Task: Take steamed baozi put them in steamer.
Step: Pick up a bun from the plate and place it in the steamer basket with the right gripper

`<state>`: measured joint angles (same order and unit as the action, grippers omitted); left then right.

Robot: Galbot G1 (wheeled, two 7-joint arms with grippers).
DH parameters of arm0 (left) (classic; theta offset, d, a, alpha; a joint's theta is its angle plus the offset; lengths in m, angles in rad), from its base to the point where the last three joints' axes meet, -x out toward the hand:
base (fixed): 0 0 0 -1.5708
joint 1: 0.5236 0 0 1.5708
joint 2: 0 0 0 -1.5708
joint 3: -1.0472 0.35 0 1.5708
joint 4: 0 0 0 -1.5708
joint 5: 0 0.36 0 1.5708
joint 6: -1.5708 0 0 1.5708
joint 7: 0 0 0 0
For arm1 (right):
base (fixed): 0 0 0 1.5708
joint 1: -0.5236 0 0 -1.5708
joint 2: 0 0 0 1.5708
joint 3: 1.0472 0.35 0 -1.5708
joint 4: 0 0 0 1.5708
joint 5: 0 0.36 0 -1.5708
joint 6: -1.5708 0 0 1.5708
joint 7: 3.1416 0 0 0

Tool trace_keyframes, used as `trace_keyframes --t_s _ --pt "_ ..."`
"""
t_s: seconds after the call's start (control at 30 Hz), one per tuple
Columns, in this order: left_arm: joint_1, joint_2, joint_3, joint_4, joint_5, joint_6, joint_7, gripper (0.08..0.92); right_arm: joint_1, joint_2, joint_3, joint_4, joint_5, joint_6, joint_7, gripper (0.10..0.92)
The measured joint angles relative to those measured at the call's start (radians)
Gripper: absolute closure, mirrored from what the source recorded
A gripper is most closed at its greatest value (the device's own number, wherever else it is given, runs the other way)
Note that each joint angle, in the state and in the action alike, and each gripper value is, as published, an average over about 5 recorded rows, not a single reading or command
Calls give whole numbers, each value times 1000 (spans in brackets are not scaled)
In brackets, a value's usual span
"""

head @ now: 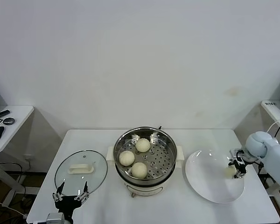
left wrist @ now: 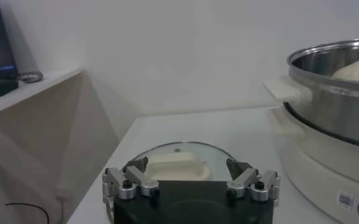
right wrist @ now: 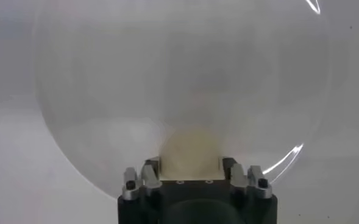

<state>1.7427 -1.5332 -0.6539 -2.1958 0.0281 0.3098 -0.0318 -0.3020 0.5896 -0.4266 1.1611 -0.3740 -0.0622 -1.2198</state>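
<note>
Head view shows us the steamer (head: 145,160) at the middle of the white bench (head: 98,140), with three steamed baozi (head: 139,170) resting on its perforated tray: one toward the back, one on the left side, one at the front. On the robot's left of the pot we see the glass lid (head: 80,171) lying flat, its white handle up. Our left claw (head: 70,196) hangs at the near edge of that lid, fingers spread wide and holding nothing; the left wrist view confirms this, with the lid just past the parted tips and the steamer's wall to one side. On the right of the pot sits the white plate (head: 210,179). Our right claw (head: 236,170) is down over the plate's right portion, and the right wrist view shows the fourth baozi (right wrist: 191,149) sitting between its fingers (right wrist: 151,170), which stand on both sides of the bun and are closing on it, with the plate's surface just beyond.
</note>
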Motion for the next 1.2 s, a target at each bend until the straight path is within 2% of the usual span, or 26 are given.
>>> trace_keyframes --t_s 0.3,0.57,0.93,1.2 --pt "-8 0 4 1 11 -6 -8 177 66 -37 -60 49 70 -36 -26 540" --pt "-23 -3 8 -14 33 -14 -12 177 312 -51 -265 157 260 -118 -38 535" --pt "-44 8 17 -34 33 -25 -21 177 794 104 -649 282 615 -266 -13 533" --pt "-53 16 23 -53 26 -26 -21 177 964 242 -809 326 794 -374 39 533"
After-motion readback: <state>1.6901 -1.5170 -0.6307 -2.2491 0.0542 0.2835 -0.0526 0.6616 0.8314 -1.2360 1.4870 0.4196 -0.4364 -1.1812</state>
